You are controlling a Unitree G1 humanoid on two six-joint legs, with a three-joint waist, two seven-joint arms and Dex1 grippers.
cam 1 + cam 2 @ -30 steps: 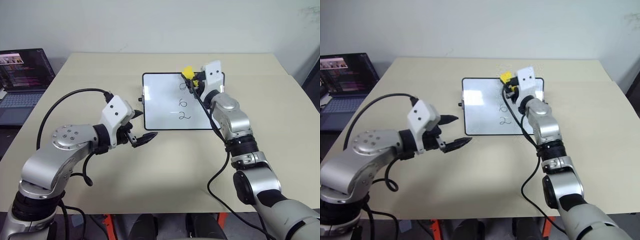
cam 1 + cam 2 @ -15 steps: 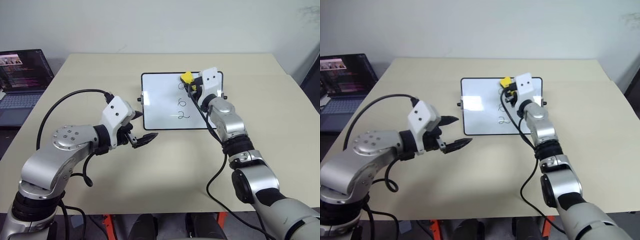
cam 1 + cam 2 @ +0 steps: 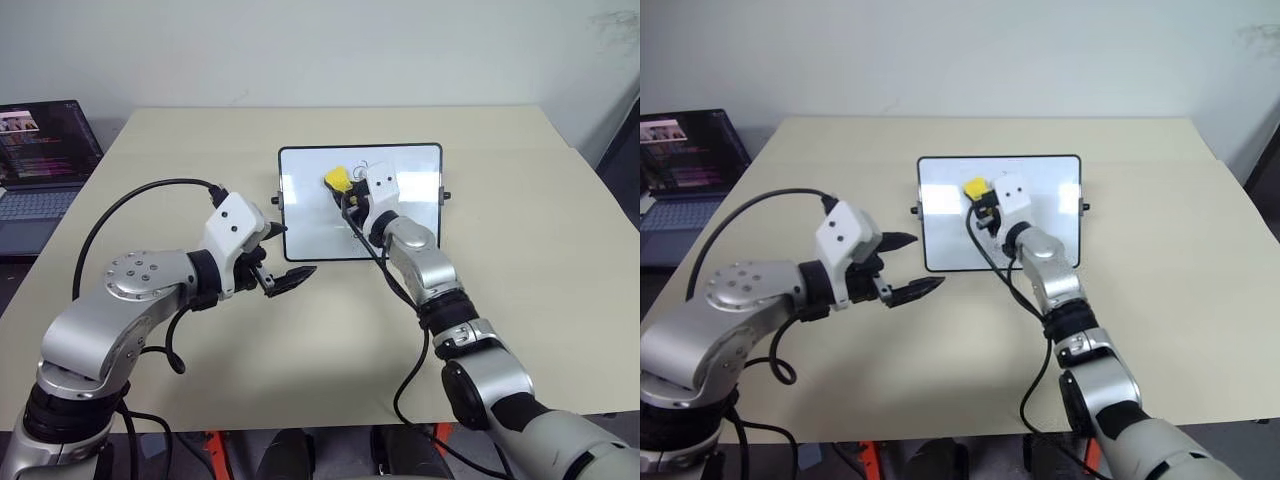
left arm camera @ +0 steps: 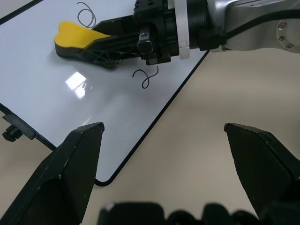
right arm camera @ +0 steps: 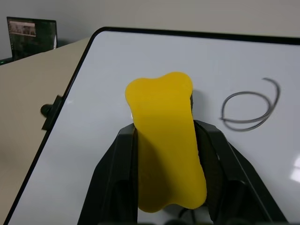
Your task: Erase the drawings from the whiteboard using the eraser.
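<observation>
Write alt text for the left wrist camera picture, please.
The right gripper holds a yellow eraser flat on a whiteboard, with two black squiggles nearby. The left gripper's black fingers stand wide open above the tan table.

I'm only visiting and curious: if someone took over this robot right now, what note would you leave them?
Right hand: shut on the yellow eraser, over the whiteboard.
Left hand: open, empty, above the table near the board's near left corner.
Done: eraser picked up and brought to the board.
Left: the drawings; a loop beside the eraser and a squiggle near the right hand are unerased. Any third mark is hidden.
</observation>
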